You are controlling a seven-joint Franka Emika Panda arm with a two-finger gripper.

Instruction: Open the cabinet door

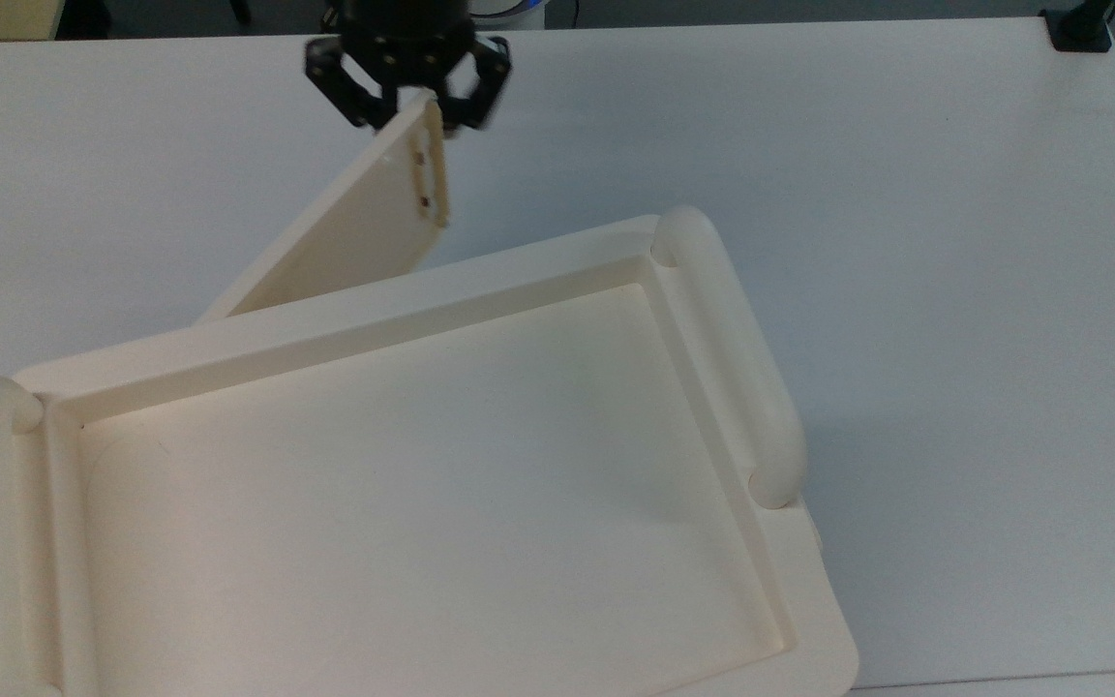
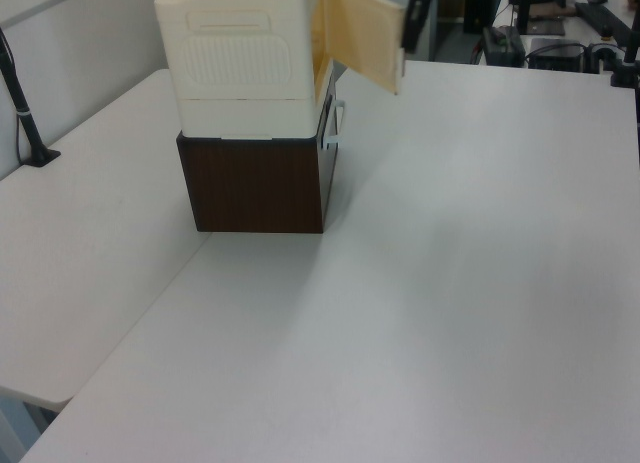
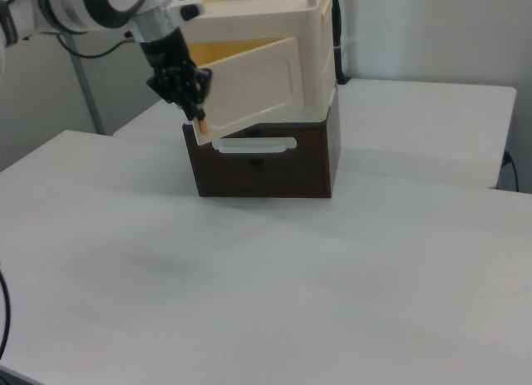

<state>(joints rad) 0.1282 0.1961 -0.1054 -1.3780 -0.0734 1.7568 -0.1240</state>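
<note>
The cabinet door is a thin cream panel swung out from the cream cabinet, hinged at the top view's left. Two reddish screw points and the slim bar handle sit near its free edge. My black gripper is at that free edge, fingers closed around the handle. In the left view the door stands out to the cabinet's right with the gripper at its far edge. In the right view the door angles toward the gripper.
The cabinet's recessed top has rounded side rails. The cabinet stands on a dark brown box with a white handle. White table spreads all around. A black clamp sits at the top view's far right corner.
</note>
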